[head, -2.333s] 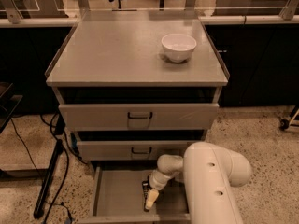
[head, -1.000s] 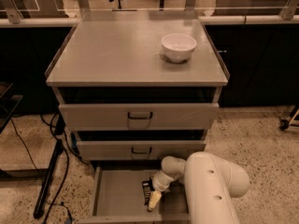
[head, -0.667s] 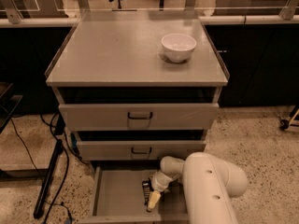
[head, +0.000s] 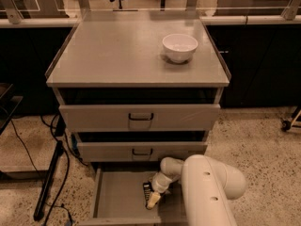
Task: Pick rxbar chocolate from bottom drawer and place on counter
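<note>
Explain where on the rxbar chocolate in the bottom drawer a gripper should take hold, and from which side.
Probably best to grip the rxbar chocolate across its narrow width, mid-length, coming from above: it lies flat on the bottom drawer floor, long axis front-to-back. The gripper hangs just beside it.

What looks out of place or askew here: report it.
Nothing stands out. The white bowl sits upright on the counter; the gripper is down in the open bottom drawer, right by the rxbar chocolate.
</note>
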`<state>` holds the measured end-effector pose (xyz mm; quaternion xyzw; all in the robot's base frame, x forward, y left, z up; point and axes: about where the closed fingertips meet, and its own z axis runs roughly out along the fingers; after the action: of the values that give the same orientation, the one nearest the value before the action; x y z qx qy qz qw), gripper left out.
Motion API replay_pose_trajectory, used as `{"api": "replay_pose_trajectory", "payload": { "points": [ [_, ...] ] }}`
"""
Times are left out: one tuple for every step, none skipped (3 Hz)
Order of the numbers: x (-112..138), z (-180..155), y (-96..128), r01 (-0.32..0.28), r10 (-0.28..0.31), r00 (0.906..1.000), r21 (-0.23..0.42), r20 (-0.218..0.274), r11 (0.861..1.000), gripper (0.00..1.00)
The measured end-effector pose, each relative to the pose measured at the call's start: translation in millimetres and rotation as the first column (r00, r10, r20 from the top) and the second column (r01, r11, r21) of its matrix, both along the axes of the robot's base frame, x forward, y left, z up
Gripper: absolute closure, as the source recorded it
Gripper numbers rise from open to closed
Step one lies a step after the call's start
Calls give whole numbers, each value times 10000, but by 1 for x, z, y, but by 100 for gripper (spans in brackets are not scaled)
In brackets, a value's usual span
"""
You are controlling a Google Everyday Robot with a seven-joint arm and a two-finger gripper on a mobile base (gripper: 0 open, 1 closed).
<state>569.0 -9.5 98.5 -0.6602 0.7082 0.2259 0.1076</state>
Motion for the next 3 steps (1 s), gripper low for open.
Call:
{"api": "replay_pose_trajectory", "payload": {
  "points": [
    [0, 0, 0, 0, 0, 10000, 0, 0, 10000, 47],
    [0, 0, 0, 0, 0, 10000, 0, 0, 10000, 70],
    [0, 0, 0, 0, 0, 10000, 0, -1, 10000, 94]
  ]
}}
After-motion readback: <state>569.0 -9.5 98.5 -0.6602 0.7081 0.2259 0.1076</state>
